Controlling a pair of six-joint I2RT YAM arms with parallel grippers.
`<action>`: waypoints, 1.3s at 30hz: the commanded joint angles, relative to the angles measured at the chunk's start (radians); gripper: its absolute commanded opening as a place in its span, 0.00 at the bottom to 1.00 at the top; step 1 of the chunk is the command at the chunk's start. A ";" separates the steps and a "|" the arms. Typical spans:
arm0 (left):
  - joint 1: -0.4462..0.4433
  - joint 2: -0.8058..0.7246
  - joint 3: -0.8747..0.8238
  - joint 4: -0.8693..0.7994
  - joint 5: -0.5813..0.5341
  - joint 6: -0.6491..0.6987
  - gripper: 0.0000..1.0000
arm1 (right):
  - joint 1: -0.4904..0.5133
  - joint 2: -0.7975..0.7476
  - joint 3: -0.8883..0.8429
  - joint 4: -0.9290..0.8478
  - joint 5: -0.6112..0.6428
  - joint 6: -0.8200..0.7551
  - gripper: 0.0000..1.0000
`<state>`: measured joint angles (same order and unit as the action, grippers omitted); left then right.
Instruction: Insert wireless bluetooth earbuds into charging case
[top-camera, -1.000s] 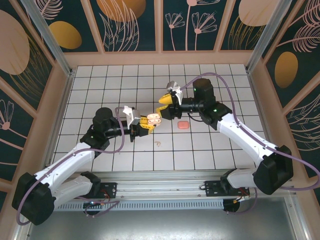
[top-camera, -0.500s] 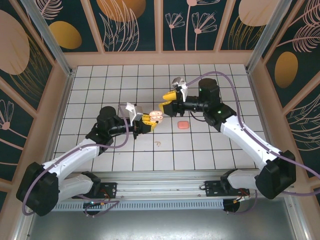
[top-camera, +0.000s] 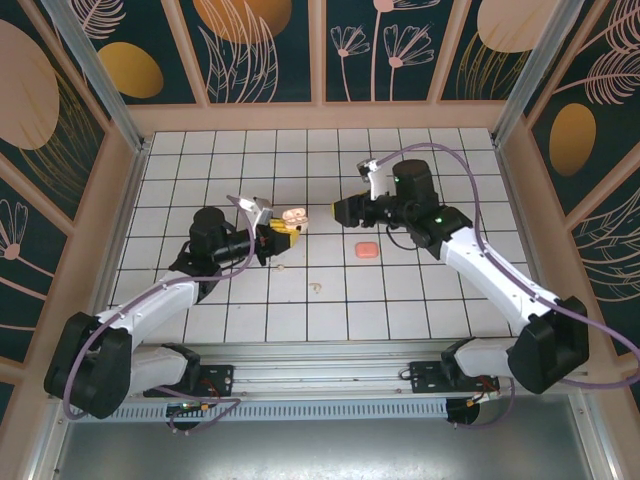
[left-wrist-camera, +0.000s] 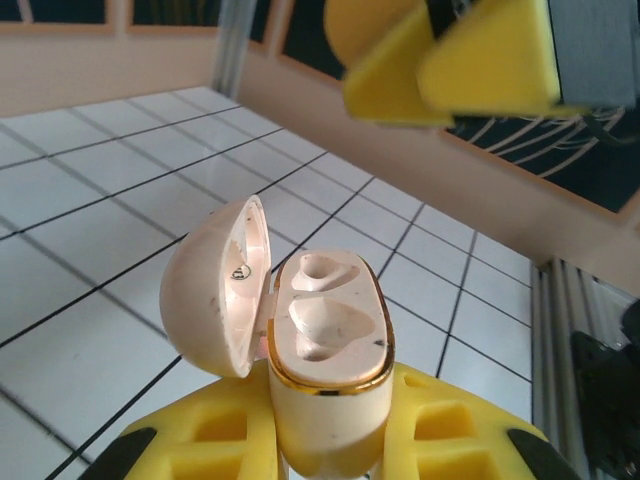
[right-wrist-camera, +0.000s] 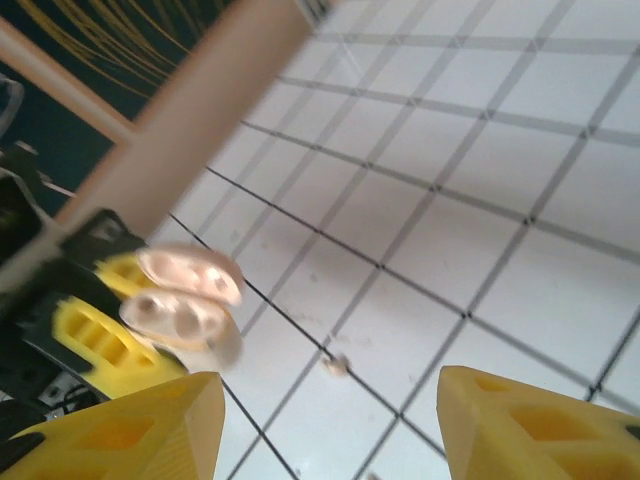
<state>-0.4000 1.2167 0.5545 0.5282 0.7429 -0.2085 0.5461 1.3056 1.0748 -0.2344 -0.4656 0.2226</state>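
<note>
My left gripper (top-camera: 276, 236) is shut on a cream charging case (left-wrist-camera: 330, 340) with a gold rim. Its lid (left-wrist-camera: 215, 290) is swung open to the left, and both sockets look empty. The case (top-camera: 292, 216) is held above the tiles at mid-table. My right gripper (top-camera: 343, 209) hovers to its right, apart from it. Its yellow fingers (right-wrist-camera: 130, 430) stand open with nothing between them. A tiny cream earbud (right-wrist-camera: 337, 365) lies on a grid line below the left gripper. Another earbud (top-camera: 316, 288) lies on the tiles nearer the front.
A small pink closed case (top-camera: 367, 250) lies on the tiles just right of centre, under the right arm. Wooden walls (top-camera: 320, 115) and metal posts fence the white grid table (top-camera: 200, 160). The right gripper's fingers (left-wrist-camera: 450, 60) loom above the held case.
The left gripper carried the open case back and to the left. The right gripper drew away to the right and turned, so the two now stand farther apart.
</note>
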 joint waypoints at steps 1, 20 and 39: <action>0.035 0.007 -0.031 0.031 -0.057 -0.077 0.12 | 0.064 0.032 0.027 -0.175 0.131 0.093 0.58; 0.110 -0.029 -0.059 -0.011 -0.104 -0.134 0.12 | 0.412 0.297 -0.085 -0.209 0.422 0.466 0.50; 0.112 -0.083 -0.085 0.018 -0.119 -0.139 0.12 | 0.437 0.470 0.002 -0.172 0.449 0.407 0.41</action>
<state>-0.2935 1.1561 0.4782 0.5201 0.6228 -0.3355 0.9710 1.7596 1.0504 -0.4221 -0.0452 0.6403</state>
